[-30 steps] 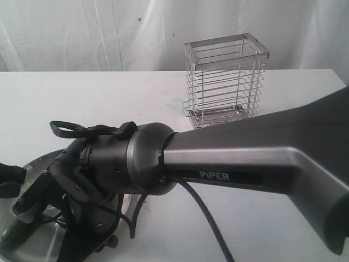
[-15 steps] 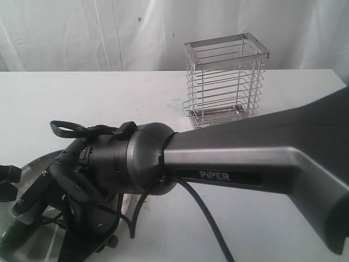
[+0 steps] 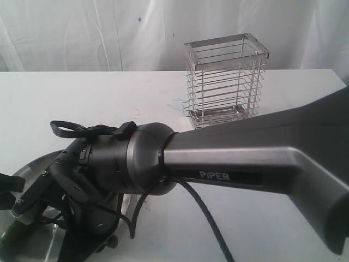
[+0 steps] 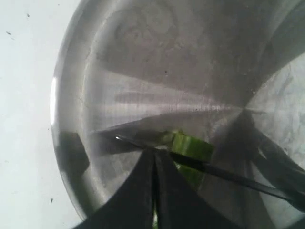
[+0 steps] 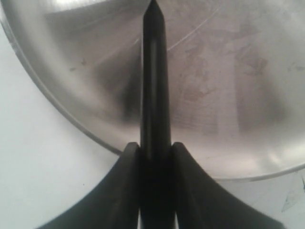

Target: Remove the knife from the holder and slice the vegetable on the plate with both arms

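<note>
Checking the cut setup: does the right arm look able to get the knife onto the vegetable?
Probably yes: the right gripper holds the knife over the plate, and it crosses the vegetable just beyond the shut left gripper, with nothing between.

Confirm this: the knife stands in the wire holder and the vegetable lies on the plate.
Wrong on the knife: the right wrist view shows it clamped in the right gripper over the plate, not the holder. The vegetable does lie on the plate.
</note>
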Controlling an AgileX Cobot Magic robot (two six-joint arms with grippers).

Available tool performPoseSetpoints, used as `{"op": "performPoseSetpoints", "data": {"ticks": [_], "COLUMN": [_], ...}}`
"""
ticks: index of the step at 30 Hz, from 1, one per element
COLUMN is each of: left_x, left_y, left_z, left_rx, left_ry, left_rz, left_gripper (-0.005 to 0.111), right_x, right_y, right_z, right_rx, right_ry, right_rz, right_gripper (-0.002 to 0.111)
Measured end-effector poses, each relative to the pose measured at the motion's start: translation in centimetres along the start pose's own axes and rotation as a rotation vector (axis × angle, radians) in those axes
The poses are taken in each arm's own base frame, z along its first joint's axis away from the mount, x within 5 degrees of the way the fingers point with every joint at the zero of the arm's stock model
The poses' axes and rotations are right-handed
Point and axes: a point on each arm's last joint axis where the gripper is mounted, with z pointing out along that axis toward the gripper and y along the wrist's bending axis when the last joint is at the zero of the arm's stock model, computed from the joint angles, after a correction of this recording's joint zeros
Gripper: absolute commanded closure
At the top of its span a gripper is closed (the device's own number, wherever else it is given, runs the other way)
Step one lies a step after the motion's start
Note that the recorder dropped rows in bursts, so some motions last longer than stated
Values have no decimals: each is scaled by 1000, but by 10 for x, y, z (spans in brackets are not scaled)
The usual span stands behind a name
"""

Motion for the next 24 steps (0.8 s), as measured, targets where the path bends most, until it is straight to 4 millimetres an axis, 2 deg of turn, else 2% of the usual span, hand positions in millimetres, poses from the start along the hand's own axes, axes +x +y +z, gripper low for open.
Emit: {"op": "performPoseSetpoints", "data": {"ticks": [8, 14, 17, 22, 24], "left_x": [0, 2, 1, -13, -14], "left_y": [5, 13, 13, 4, 3], "left_z": [12, 29, 29, 7, 6], "left_rx": [-12, -36, -28, 9, 9], "left_ry": [31, 70, 66, -4, -10], "left_rz": [-16, -41, -59, -33, -30], "left_gripper": [107, 107, 107, 107, 107], "right_x": [0, 0, 0, 0, 0], "right_y": [0, 0, 0, 0, 0], "right_z": [0, 0, 0, 0, 0], "right_rx": [0, -1, -1, -1, -1], "right_ry": [0, 4, 4, 0, 0], "right_rz": [0, 1, 1, -1, -1], "right_gripper": [108, 108, 108, 108, 108]}}
